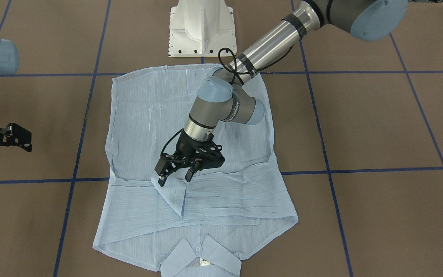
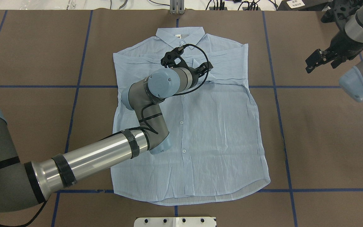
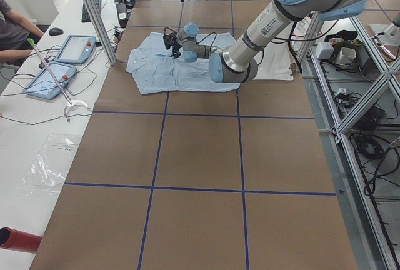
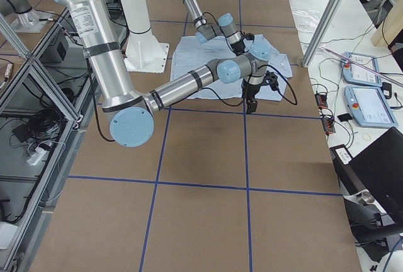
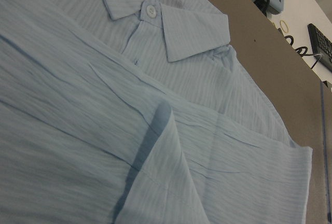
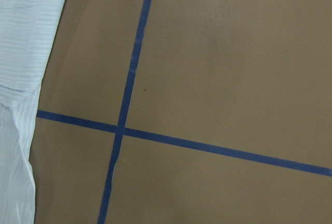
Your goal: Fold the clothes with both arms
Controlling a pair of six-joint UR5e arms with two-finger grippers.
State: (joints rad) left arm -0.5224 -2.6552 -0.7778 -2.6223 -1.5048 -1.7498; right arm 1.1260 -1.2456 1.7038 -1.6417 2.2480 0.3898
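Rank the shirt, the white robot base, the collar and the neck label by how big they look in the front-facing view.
1. Shirt, by far the largest.
2 and 3. White base and Collar: similar spread, and both are cut off by the frame edge, so their order is unsure.
4. Neck label, the smallest.

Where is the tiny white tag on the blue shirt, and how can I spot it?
Find the brown table with blue tape lines; a light blue shirt lies spread on it. Go to the collar, at the end farthest from the robot's white base. The tag sits inside that collar beside the top button: a small white rectangle among blue stripes.
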